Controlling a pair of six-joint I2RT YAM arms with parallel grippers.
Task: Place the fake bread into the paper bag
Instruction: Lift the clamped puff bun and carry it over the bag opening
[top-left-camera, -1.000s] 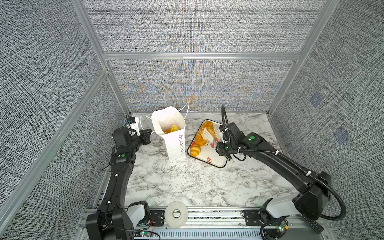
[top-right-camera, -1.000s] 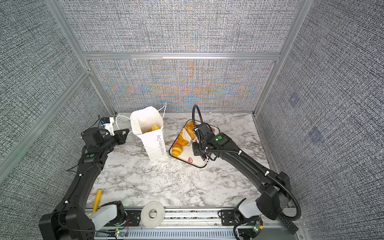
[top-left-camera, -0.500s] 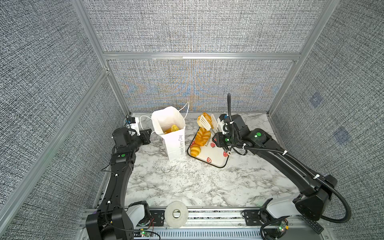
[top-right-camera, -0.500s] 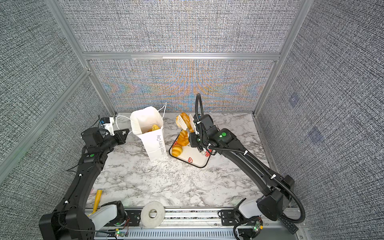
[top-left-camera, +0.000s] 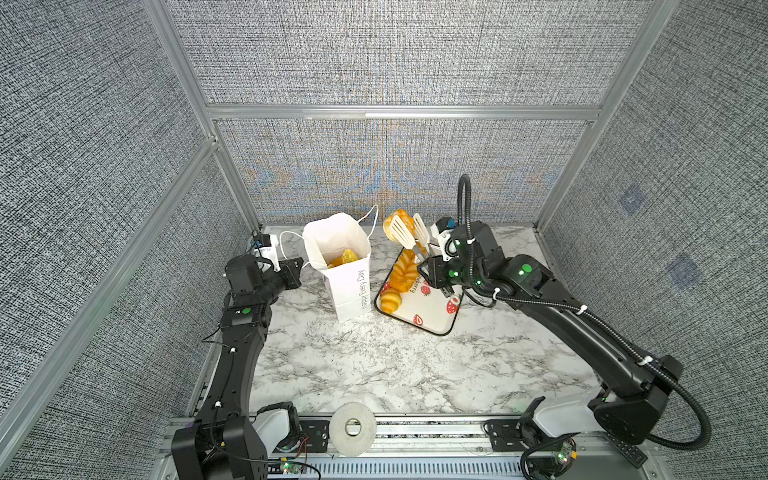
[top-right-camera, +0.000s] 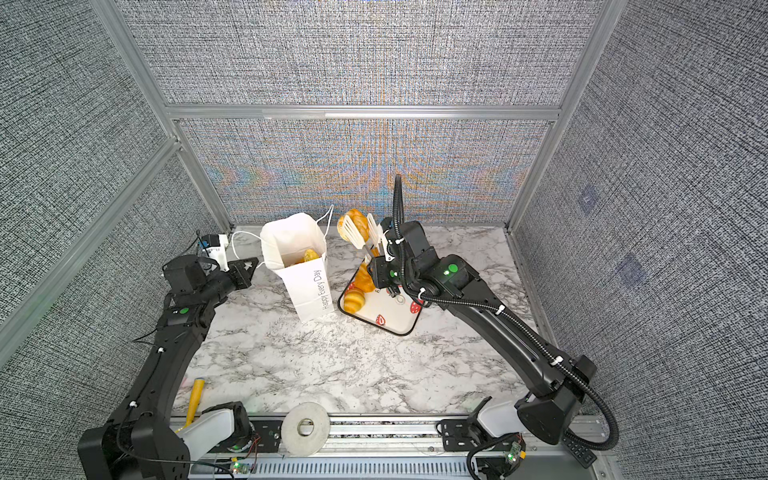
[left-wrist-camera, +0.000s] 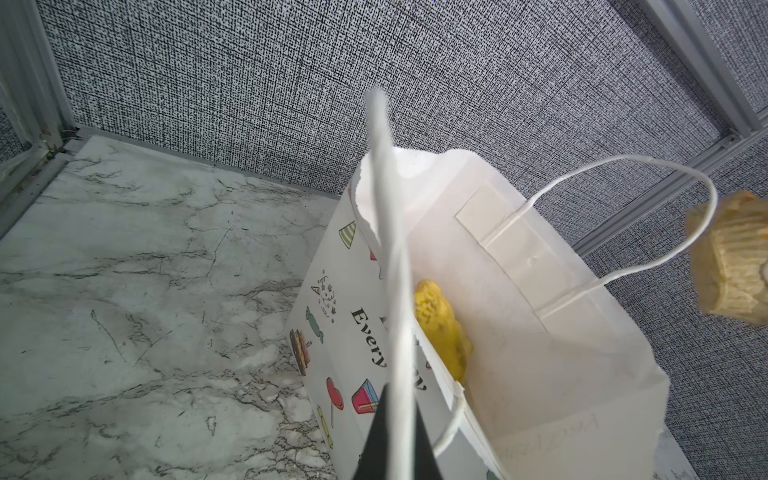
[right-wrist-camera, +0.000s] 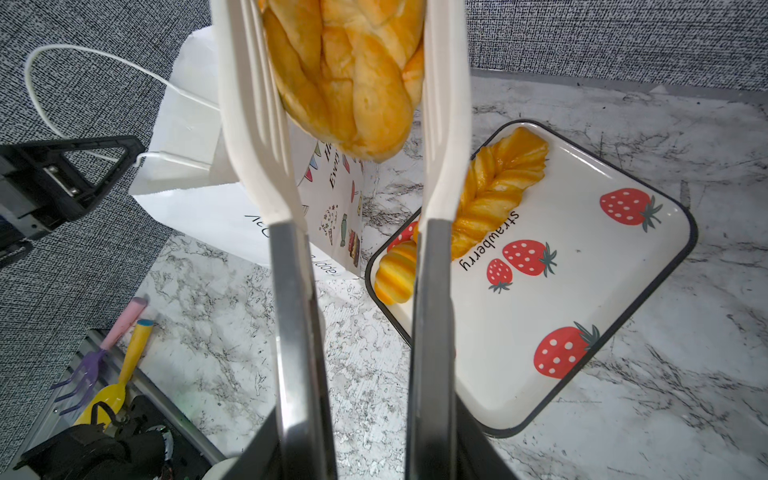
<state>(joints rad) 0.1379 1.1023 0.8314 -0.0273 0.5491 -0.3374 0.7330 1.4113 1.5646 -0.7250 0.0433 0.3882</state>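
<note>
Bun (top-left-camera: 395, 219) aloft, bag next.
Your right gripper (top-left-camera: 433, 273) clamps tongs (top-left-camera: 409, 237) on it; left gripper (top-left-camera: 296, 267) pinches the paper bag (top-left-camera: 350, 286) cord (left-wrist-camera: 390, 249): swing left.

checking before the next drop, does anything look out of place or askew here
Nothing spilled or damaged. The strays include a yellow scoop and a purple fork lying at the table's edge by the left arm's base, away from the paper bag and tray.
</note>
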